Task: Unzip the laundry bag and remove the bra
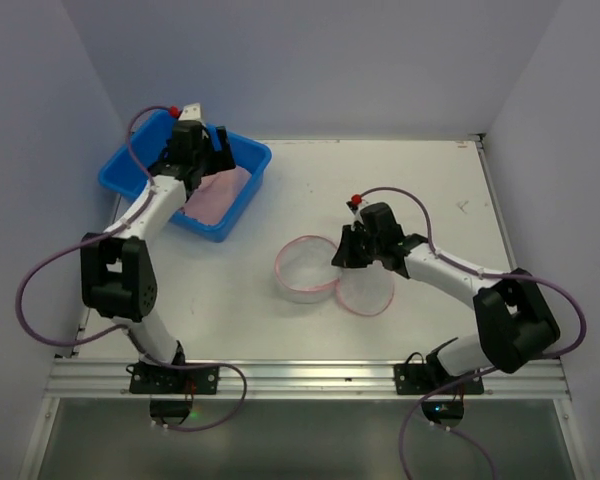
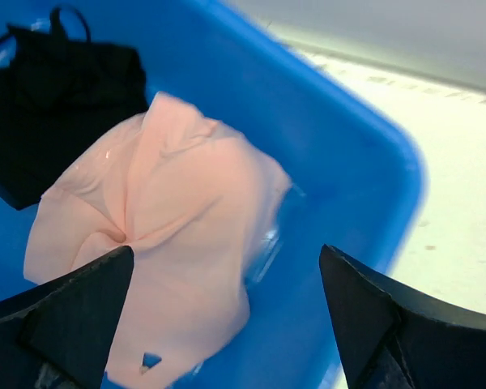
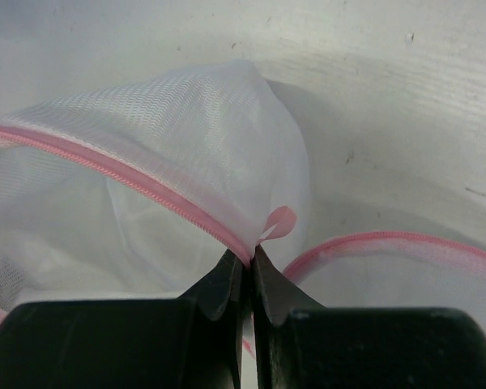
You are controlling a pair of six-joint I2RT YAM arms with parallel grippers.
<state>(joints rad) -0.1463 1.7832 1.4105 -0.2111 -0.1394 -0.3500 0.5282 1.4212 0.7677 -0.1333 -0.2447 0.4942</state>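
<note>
1. By count there are one bag made of two round halves, one bra, one blue tub, one black cloth and two grippers.
2. The bag lies near the middle of the table and it is open. In the top view one half stands up as a ring, and the other half lies flat at 4 o'clock from it. The two halves touch each other.
3. The right gripper is at the place where the halves meet, on the 3 o'clock side of the ring. Its jaws are pressed together on the pink rim of the bag, with the mesh rising behind them. A small pink tab sticks out just above the fingertips, at 1 o'clock from them.
4. The tub is at 10 o'clock from the bag, well apart from it, near the far left corner of the table.
5. In the tub are the bra and the black cloth. The bra lies crumpled against the tub wall, and the black cloth is at 10 o'clock from it in the left wrist view, touching its edge.
6. The left gripper hangs over the tub, right above the bra. Its jaws are spread wide and hold nothing. In the top view this arm hides part of what is inside the tub.
</note>
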